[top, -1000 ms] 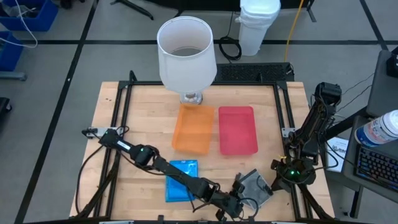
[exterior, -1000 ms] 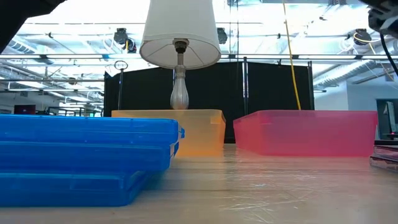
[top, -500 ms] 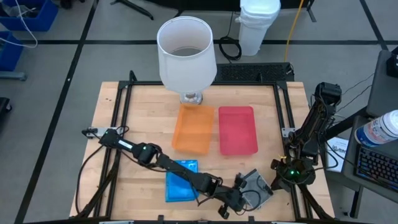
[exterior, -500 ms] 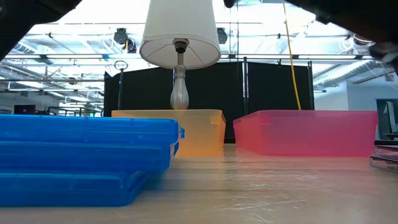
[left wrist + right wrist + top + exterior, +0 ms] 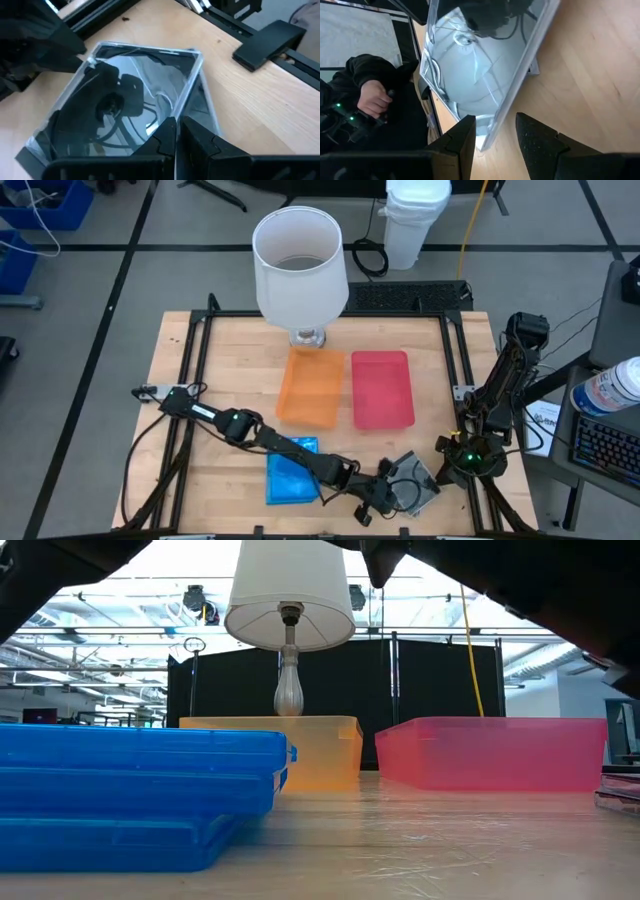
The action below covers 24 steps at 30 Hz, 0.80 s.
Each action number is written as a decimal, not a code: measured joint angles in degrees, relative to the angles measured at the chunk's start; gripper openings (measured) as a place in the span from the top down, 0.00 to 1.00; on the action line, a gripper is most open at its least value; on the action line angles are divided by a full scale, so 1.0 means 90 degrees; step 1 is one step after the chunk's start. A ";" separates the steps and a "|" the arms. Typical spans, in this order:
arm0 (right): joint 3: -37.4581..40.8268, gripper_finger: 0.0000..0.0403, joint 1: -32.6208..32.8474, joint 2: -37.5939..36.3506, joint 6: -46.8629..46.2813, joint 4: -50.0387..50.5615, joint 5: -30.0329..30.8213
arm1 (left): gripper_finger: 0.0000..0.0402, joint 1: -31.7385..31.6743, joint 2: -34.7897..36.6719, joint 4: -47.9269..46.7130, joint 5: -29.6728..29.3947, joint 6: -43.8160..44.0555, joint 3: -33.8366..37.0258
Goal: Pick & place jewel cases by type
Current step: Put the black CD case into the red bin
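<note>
Three blue cases (image 5: 140, 795), two trays (image 5: 310, 385).

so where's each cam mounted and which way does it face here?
High: above the table, down at a slant; both arms, orange tray, red tray.
Low: table height, level across; blue cases, lamp, an arm overhead.
Left wrist: looks past the shut left tool at the clear case.
Right wrist: looks past the right tool at that case's edge; a person's hand beyond.
Shared: both wrists and high see the clear case.

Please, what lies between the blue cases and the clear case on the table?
Only the left arm crosses there; under it bare wood, seen from above, between blue cases and clear case.
</note>
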State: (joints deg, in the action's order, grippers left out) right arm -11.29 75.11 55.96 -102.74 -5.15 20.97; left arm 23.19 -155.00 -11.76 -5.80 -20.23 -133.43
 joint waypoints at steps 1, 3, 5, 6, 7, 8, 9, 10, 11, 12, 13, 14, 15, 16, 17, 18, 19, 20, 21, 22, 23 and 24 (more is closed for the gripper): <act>0.0000 0.67 0.0000 0.0000 -0.0016 0.0000 0.0002 | 0.91 -0.0019 0.0000 0.0016 0.0030 0.0000 0.0000; 0.0000 0.67 0.0000 0.0000 -0.0089 0.0000 0.0014 | 0.91 -0.0043 -0.0027 0.0055 0.0051 0.0044 -0.0001; 0.0000 0.67 0.0000 0.0000 -0.0130 -0.0002 0.0021 | 0.91 -0.0053 -0.0067 0.0161 0.0063 0.0045 -0.0005; 0.0000 0.67 0.0000 0.0000 -0.0132 -0.0002 0.0022 | 0.91 -0.0060 -0.0070 0.0175 0.0083 0.0034 -0.0005; 0.0000 0.67 0.0000 0.0000 -0.0155 -0.0002 0.0019 | 0.91 -0.0065 -0.0070 0.0179 0.0104 0.0019 -0.0005; 0.0000 0.67 0.0000 0.0000 -0.0187 -0.0002 0.0022 | 0.91 -0.0079 -0.0085 0.0197 0.0121 0.0012 -0.0005; 0.0000 0.67 0.0000 0.0000 -0.0204 -0.0002 0.0022 | 0.91 -0.0089 -0.0121 0.0281 0.0138 0.0027 -0.0007; 0.0000 0.67 0.0000 0.0000 -0.0231 0.0000 0.0022 | 0.91 -0.0093 -0.0142 0.0330 0.0141 0.0039 -0.0007; 0.0000 0.67 0.0000 0.0006 -0.0259 0.0000 0.0022 | 0.91 -0.0104 -0.0143 0.0342 0.0151 0.0044 -0.0007; 0.0000 0.67 0.0000 0.0019 -0.0275 -0.0004 0.0024 | 0.91 -0.0111 -0.0143 0.0334 0.0169 0.0046 -0.0007; 0.0000 0.67 -0.0002 0.0037 -0.0296 -0.0015 0.0022 | 0.91 -0.0115 -0.0143 0.0329 0.0175 0.0046 -0.0007; 0.0000 0.67 -0.0002 0.0056 -0.0300 -0.0024 0.0023 | 0.91 -0.0116 -0.0143 0.0328 0.0170 0.0047 -0.0007; 0.0000 0.67 -0.0002 0.0080 -0.0310 -0.0041 0.0027 | 0.91 -0.0116 -0.0146 0.0324 0.0167 0.0049 -0.0007; -0.0002 0.67 -0.0002 0.0108 -0.0317 -0.0057 0.0027 | 0.91 -0.0116 -0.0143 0.0324 0.0167 0.0049 -0.0007; -0.0002 0.67 -0.0003 0.0134 -0.0321 -0.0072 0.0024 | 0.91 -0.0116 -0.0146 0.0329 0.0165 0.0049 -0.0007; -0.0002 0.67 -0.0002 0.0163 -0.0320 -0.0087 0.0022 | 0.91 -0.0116 -0.0146 0.0335 0.0156 0.0049 -0.0007; -0.0002 0.67 -0.0002 0.0189 -0.0312 -0.0114 0.0021 | 0.91 -0.0116 -0.0146 0.0343 0.0151 0.0049 -0.0007; -0.0002 0.67 -0.0002 0.0216 -0.0283 -0.0145 0.0010 | 0.91 -0.0116 -0.0146 0.0346 0.0150 0.0049 -0.0007; -0.0002 0.67 -0.0002 0.0233 -0.0224 -0.0180 -0.0002 | 0.91 -0.0116 -0.0146 0.0348 0.0147 0.0049 -0.0007; -0.0002 0.67 -0.0002 0.0248 -0.0166 -0.0230 -0.0005 | 0.91 -0.0118 -0.0147 0.0348 0.0145 0.0049 -0.0007; -0.0002 0.67 -0.0002 0.0260 -0.0101 -0.0290 -0.0009 | 0.91 -0.0119 -0.0148 0.0351 0.0136 0.0051 -0.0007; 0.0000 0.67 -0.0001 0.0269 -0.0039 -0.0349 -0.0023 | 0.91 -0.0118 -0.0148 0.0351 0.0094 0.0051 -0.0007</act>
State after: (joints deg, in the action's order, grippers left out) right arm -11.29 75.10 58.38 -103.09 -8.29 20.76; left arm 22.13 -156.33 -8.60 -4.95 -19.77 -133.49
